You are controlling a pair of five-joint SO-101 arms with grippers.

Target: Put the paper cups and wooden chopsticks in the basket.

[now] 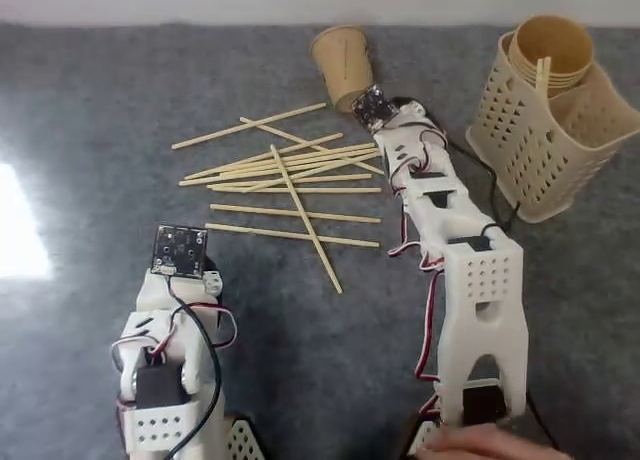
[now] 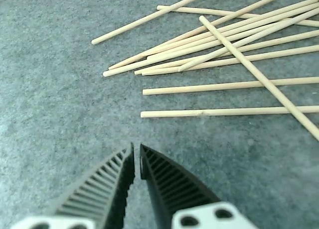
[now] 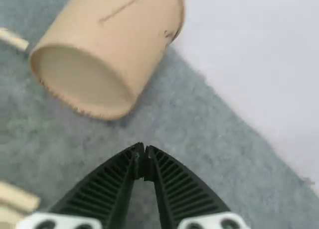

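Right gripper (image 3: 144,157): your jaws here are pressed together at the tips and hold nothing. They hang just above the grey mat (image 1: 80,130).
Right arm (image 1: 450,220): it lies stretched across the mat toward the far edge, and its wrist sits just beside the loose paper cup.
Paper cup (image 3: 99,55): it lies on its side on the mat, right in front of your right jaws but not touching them. Its closed bottom faces the wrist camera. It is near the far edge of the mat, well apart from the basket.
Left gripper (image 2: 137,154): your jaws are nearly together, with only a thin slit between the tips and nothing in them. They are low over bare mat.
Left arm (image 1: 165,370): it sits at the near side of the table, short of the chopstick pile.
Chopsticks (image 2: 219,84): they are loose on the mat ahead of your left jaws. Several are bunched at a slant, two lie apart and roughly parallel closer to the gripper, and one long stick lies crossed over the others.
Basket (image 1: 520,150): it stands perforated and cream-coloured at the far right of the mat, leaning a little.
Stacked cups (image 1: 555,45): they sit nested in the basket, mouths up.
Two chopsticks (image 1: 543,80): they stand in the basket against the cups.
White surface (image 3: 259,50): it begins where the mat ends, beyond the loose cup.
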